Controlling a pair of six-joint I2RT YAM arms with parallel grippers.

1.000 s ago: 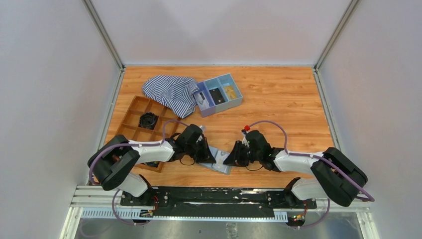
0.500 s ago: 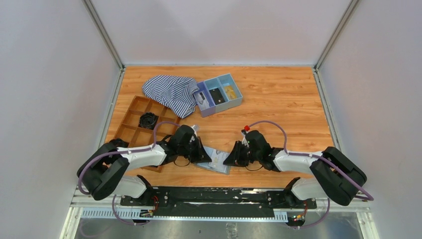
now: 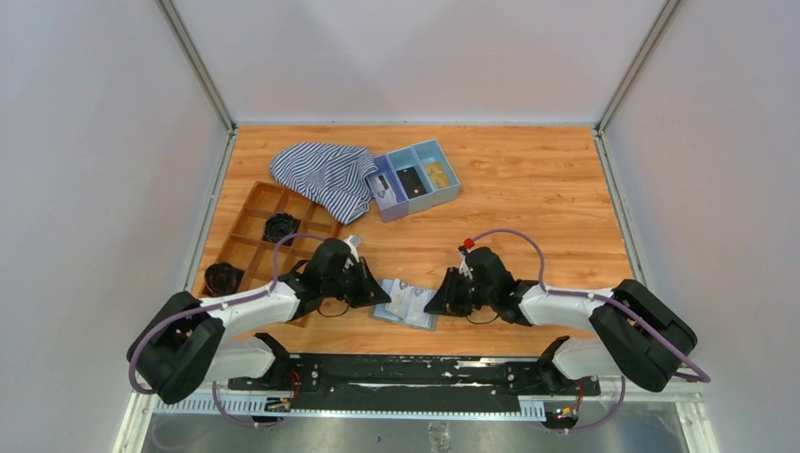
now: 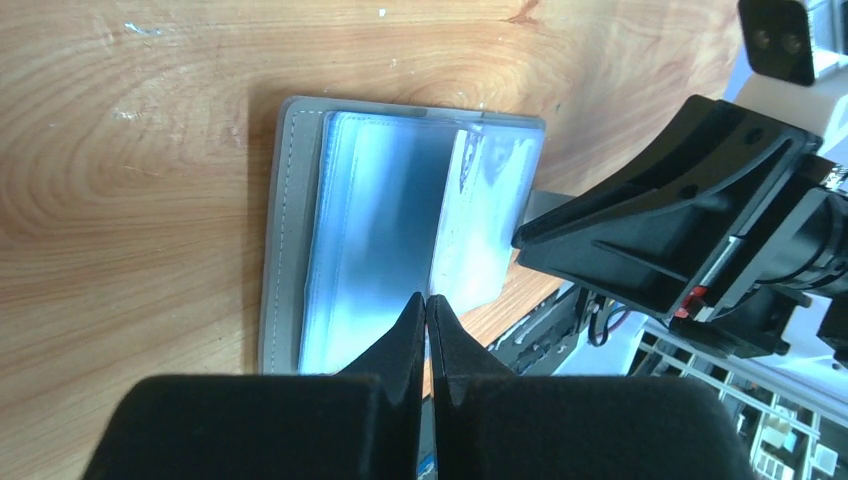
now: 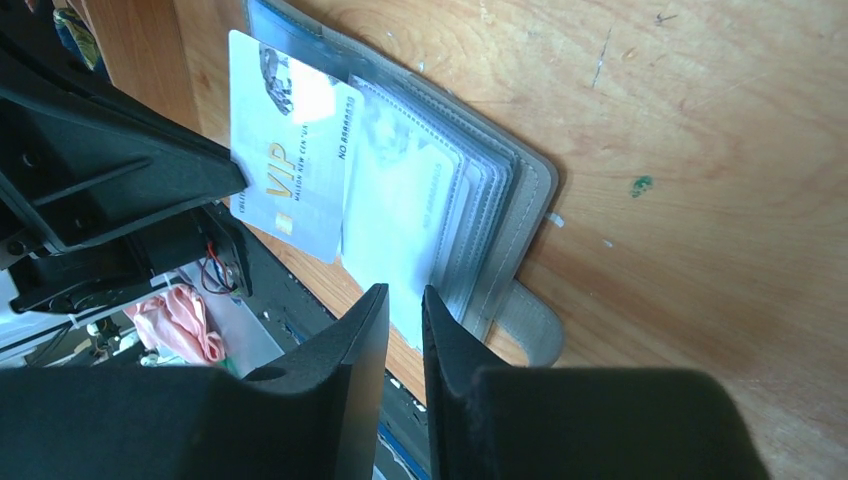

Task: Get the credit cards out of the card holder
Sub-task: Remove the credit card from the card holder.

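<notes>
Right wrist view shows the card holder (image 5: pixel 535 195) lying open on the wooden table (image 5: pixel 700 150) in the middle of the frame. It is one grey bifold with a stitched border, a closing strap (image 5: pixel 530 335) at its lower edge, and a stack of clear plastic sleeves inside. Two cards can be counted. A pale VIP card (image 5: pixel 285 150) with gold lettering sticks out past the holder's left side, and a second card (image 5: pixel 400 205), whitish, sits in the top sleeve. The right gripper (image 5: pixel 403 300) stands at the holder's lower edge with only a narrow slit between its fingers. Whether it grips the sleeve there cannot be told. In the left wrist view the left gripper (image 4: pixel 427 303) has its fingers pressed together at the card's edge, and whether the card is caught between them cannot be told. From the top camera the holder lies bottom centre, between the two grippers. Upper centre holds one blue three-compartment tray (image 3: pixel 443 189) and one striped cloth (image 3: pixel 321 175). One brown divided tray (image 3: pixel 259 212) at the left carries two black objects (image 3: pixel 280 226).
</notes>
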